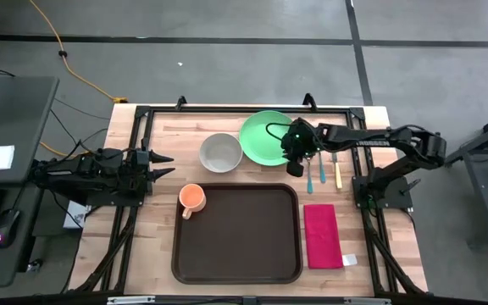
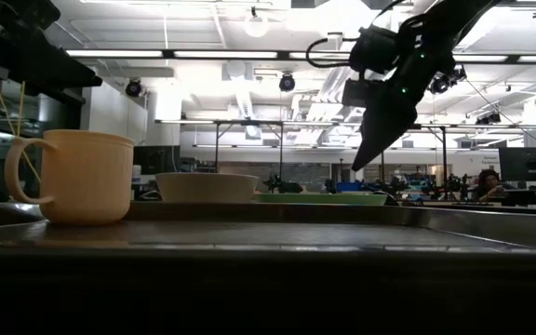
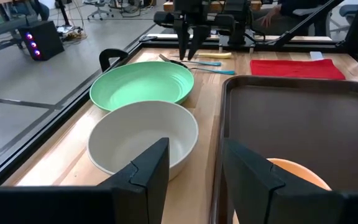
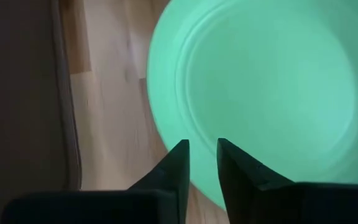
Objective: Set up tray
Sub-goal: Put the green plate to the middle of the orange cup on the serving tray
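My right gripper (image 4: 202, 163) hangs above the near rim of the green plate (image 1: 265, 138), fingers a narrow slot apart and clamped on nothing. Beside the plate sits the white bowl (image 1: 220, 152); on its other side lie the utensils (image 1: 322, 172). The tray (image 1: 236, 234) rests flat on the table in front of the plate, with the orange cup (image 1: 191, 199) just inside its corner and the red napkin (image 1: 321, 235) alongside. I judge the tray stiff, light, slick plastic; its raised rim is the only hold. My left gripper (image 3: 194, 171) waits partly open beyond the bowl.
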